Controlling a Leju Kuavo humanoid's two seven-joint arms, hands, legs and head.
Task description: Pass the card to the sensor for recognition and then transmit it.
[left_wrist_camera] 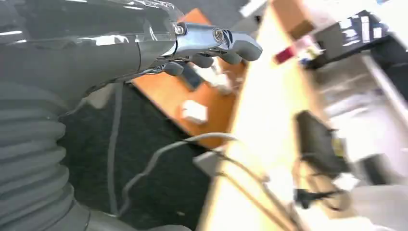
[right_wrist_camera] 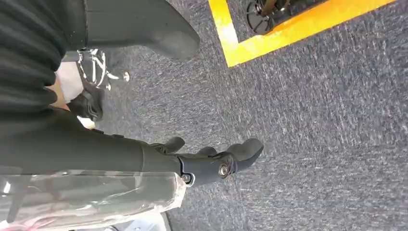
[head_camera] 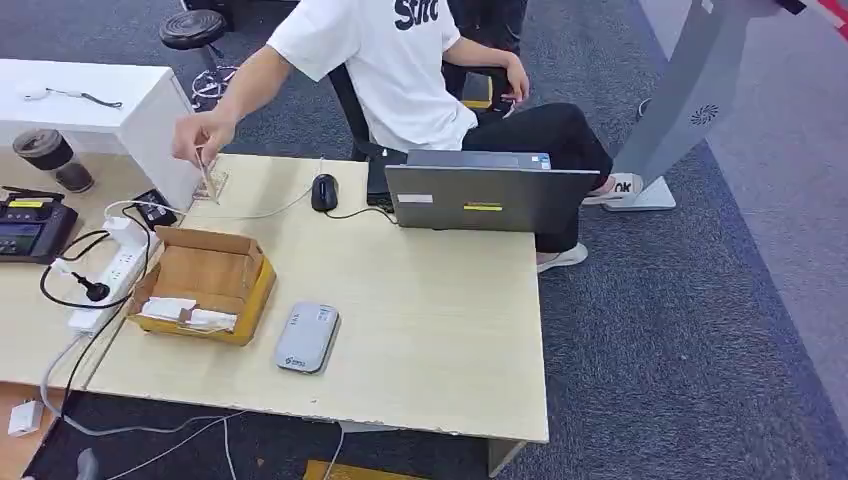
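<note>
Head view: a pale wooden table (head_camera: 430,330) carries a grey sensor (head_camera: 307,338) near the front edge, flat on the surface. Just beside it, to the left, sits an open cardboard box (head_camera: 205,282) with white items inside. A laptop (head_camera: 490,195) stands at the far edge, with a black mouse (head_camera: 323,191) close by. A white power strip (head_camera: 108,272) with a black cable lies at the left, near a black controller (head_camera: 32,225). A seated person (head_camera: 400,70) in a white shirt reaches over the far left corner; the person's hand (head_camera: 198,135) pinches the card (head_camera: 208,180), held upright just above the table, well apart from the sensor.

Left wrist view: the left hand (left_wrist_camera: 211,45) hangs beside the table edge, fingers loosely curled, holding nothing. The picture is blurred; cables and an orange-brown wooden surface lie beyond.

Right wrist view: the right hand (right_wrist_camera: 211,161) hangs over grey carpet (right_wrist_camera: 312,134), fingers slightly apart and partly extended, holding nothing. A yellow floor line (right_wrist_camera: 269,41) crosses the carpet.
</note>
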